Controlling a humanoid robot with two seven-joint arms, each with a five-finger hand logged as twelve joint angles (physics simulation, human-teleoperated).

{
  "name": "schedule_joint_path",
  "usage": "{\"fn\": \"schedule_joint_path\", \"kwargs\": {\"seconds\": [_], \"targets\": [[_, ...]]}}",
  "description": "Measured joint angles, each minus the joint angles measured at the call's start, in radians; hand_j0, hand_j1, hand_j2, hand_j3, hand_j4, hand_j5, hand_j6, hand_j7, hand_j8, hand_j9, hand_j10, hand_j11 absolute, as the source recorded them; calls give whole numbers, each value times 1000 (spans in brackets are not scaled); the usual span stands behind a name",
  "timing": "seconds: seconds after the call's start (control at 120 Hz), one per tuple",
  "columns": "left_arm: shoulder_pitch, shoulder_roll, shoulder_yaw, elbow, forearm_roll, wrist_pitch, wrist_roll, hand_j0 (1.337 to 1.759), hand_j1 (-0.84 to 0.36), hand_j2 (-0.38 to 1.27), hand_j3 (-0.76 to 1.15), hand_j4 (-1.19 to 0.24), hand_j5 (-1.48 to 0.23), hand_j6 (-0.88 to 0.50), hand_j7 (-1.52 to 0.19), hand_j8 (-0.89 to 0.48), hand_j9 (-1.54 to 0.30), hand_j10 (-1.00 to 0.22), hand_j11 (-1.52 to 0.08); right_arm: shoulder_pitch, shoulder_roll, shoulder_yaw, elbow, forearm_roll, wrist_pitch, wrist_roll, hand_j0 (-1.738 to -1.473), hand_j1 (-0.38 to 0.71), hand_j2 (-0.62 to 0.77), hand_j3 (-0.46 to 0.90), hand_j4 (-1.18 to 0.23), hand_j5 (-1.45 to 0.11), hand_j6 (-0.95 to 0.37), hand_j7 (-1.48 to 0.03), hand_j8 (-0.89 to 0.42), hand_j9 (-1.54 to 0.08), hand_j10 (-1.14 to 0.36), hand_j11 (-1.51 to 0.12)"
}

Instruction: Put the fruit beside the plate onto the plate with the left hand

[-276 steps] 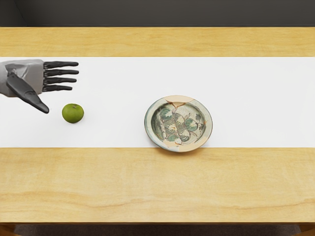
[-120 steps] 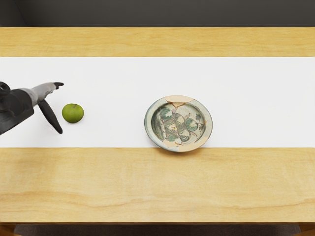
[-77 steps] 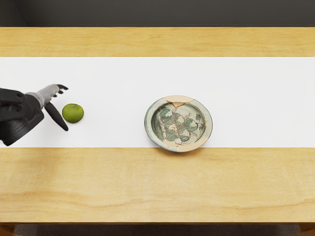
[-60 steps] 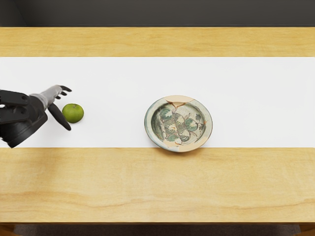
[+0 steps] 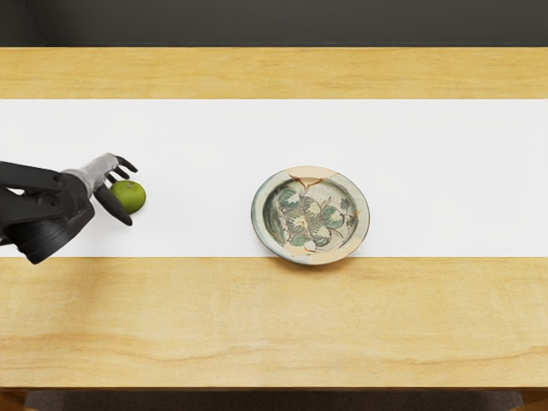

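Left hand (image 5: pixel 101 178): fingers (image 5: pixel 114 205) spread around fruit's left side, not closed. Fruit (image 5: pixel 133 195): green, on table (image 5: pixel 274 325), well left of plate (image 5: pixel 360 214).

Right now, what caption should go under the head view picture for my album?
Left hand, fingers open, at the green fruit on the white runner; the patterned plate sits apart, toward picture right.

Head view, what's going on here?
The left robot hand is at the green fruit on the white runner. Its thumb and fingers are spread on either side of the fruit, with no firm grasp visible. The fruit sits on the runner, well left of the patterned plate, which holds nothing. The right arm is out of view.
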Motion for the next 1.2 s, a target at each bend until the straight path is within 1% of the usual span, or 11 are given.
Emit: {"fn": "schedule_joint_path", "kwargs": {"seconds": [0.275,0.575,0.642,0.708,0.908,1.2], "targets": [[-1,-3,1,0,0,1,1,1658,-144,83,0,-412,-535,-412,-535,-412,-535,-412,-535,0,0,0,0,0,0,0,-1658,-349,0,0,0,0,0,0,0,0,0,0],[10,-23,1,3,-2,34,1,1658,-204,94,0,-463,-602,-463,-602,-463,-602,-463,-602,0,0,0,0,0,0,0,-1658,-349,0,0,0,0,0,0,0,0,0,0],[16,-25,1,7,-2,36,1,1658,-215,76,0,-477,-623,-478,-623,-477,-623,-477,-623,0,0,0,0,0,0,0,-1658,-349,0,0,0,0,0,0,0,0,0,0],[16,-25,1,10,-2,37,1,1657,-219,63,0,-492,-649,-451,-649,-483,-649,-493,-649,0,0,0,0,0,0,0,-1658,-349,0,0,0,0,0,0,0,0,0,0],[16,-31,1,13,-3,37,2,1656,-235,54,0,-541,-722,-402,-724,-428,-719,-539,-720,0,0,0,0,0,0,0,-1658,-349,0,0,0,0,0,0,0,0,0,0],[-9,-43,1,12,-7,38,3,1655,-232,57,0,-537,-750,-394,-751,-423,-744,-558,-744,0,0,0,0,0,0,0,-1658,-349,0,0,0,0,0,0,0,0,0,0]]}}
